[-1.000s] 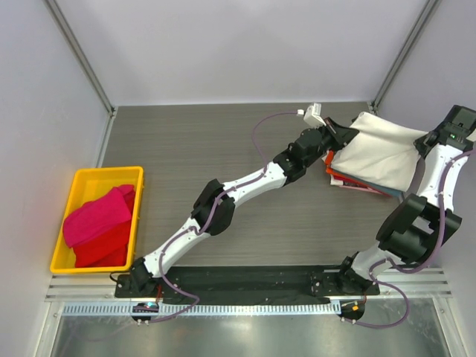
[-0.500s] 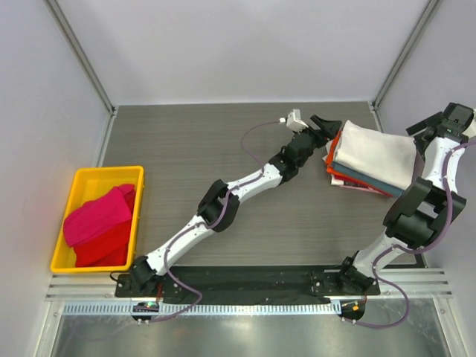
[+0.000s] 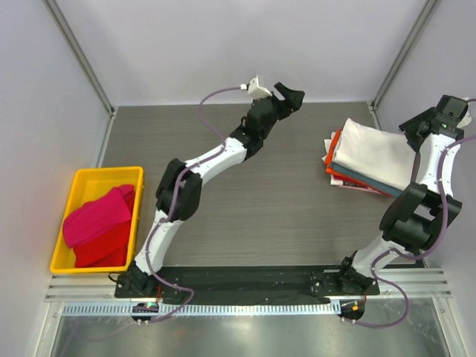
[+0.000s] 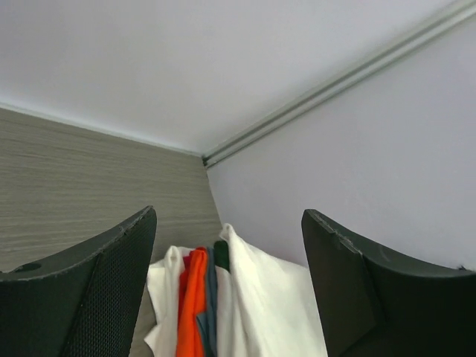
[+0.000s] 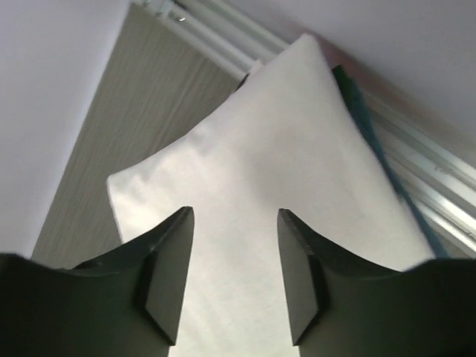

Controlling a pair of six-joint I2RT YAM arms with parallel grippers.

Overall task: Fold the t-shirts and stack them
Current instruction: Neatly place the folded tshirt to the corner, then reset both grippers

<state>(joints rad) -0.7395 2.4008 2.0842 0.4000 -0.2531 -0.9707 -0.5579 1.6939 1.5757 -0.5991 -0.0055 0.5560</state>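
A folded cream-white t-shirt point(image 3: 374, 151) tops a stack at the table's right, with orange point(image 3: 333, 151), slate-blue and red layers showing at its edges. In the left wrist view the stack point(image 4: 253, 297) lies ahead, showing white, orange point(image 4: 195, 297), slate-blue and dark green folds. My left gripper point(image 3: 292, 95) point(image 4: 229, 216) is open and empty, raised near the back wall, well left of the stack. My right gripper point(image 3: 411, 128) point(image 5: 235, 213) hovers open over the cream shirt point(image 5: 245, 156), holding nothing. More red/magenta shirts point(image 3: 95, 219) lie in the bin.
The yellow plastic bin point(image 3: 82, 178) stands at the table's left edge. Walls with metal corner posts point(image 3: 394, 52) close in the back and both sides. The right arm's elbow point(image 3: 413, 216) sits just near of the stack.
Both grippers opened and let go of the cream shirt, which now lies flat on the stack. The left arm swung away left toward the back wall. The right gripper drew back slightly.
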